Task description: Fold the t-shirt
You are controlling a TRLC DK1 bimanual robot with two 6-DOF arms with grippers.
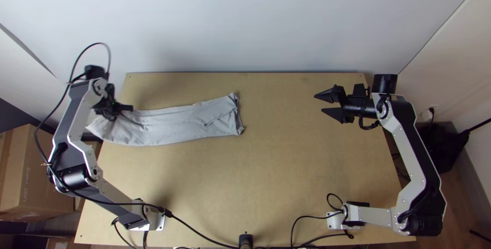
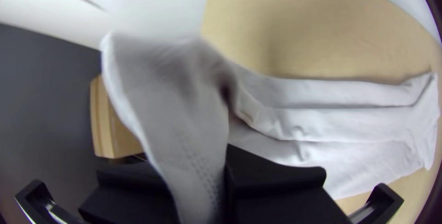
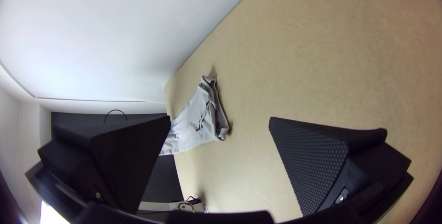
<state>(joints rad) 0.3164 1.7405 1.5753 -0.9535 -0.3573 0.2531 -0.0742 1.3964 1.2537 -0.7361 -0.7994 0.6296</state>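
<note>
1. The t-shirt point(image 1: 179, 121) is plain light grey and lies as a long, narrow strip, gathered or folded lengthwise, on the left part of the wooden table point(image 1: 276, 177). It runs from beyond the table's left edge toward the middle, with its far long side bowed slightly.
2. Its inner end, nearer the middle of the table, is blunt and uneven: the layers' edges sit loosely over one another, one corner pokes out, and a short slanting crease marks the cloth just beside that end.
3. In the left wrist view, long ridges run side by side down the strip, with small puckers between them. The outer part is raised in a broad, soft flap that bends over a dark hollow, and rows of tiny dots mark its surface.
4. The left end effector point(image 1: 123, 110) is clamped on the t-shirt near its outer end, the cloth running down between the two black fingers point(image 2: 276, 173). Creases spread from the grip along the strip.
5. The right end effector point(image 1: 321, 103) is released, its fingers spread wide with nothing between them. It is over the right part of the table, well apart from the cloth and pointing toward the middle.
6. Cardboard boxes point(image 1: 38, 177) stand beyond the table's left side.
</note>
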